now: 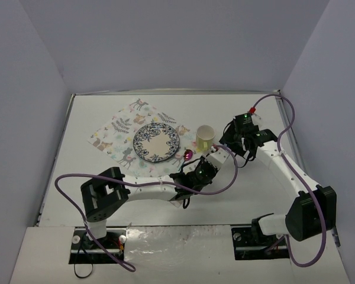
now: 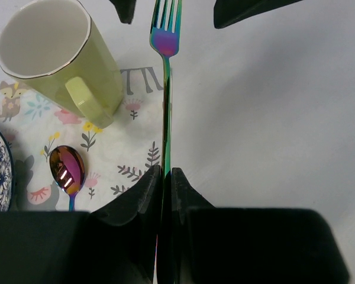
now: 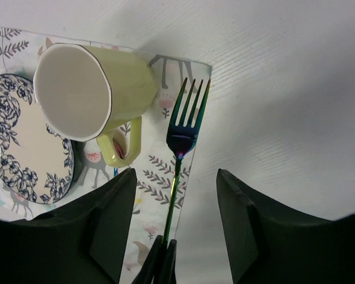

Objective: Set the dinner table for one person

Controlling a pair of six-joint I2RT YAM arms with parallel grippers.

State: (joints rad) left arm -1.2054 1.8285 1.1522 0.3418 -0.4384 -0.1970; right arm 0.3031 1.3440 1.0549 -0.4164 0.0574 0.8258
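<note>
My left gripper is shut on the handle of an iridescent fork, just right of the cloth's edge on the white dinner table. The fork's tines point away from it, between the open fingers of my right gripper, which is empty. The fork also shows in the right wrist view, with the left fingertips below it. In the top view the left gripper and right gripper face each other, right of the cup.
A yellow-green cup stands on the printed cloth, left of the fork. A blue-patterned plate sits mid-cloth. An iridescent spoon lies between plate and fork. Purple cables loop off both arms.
</note>
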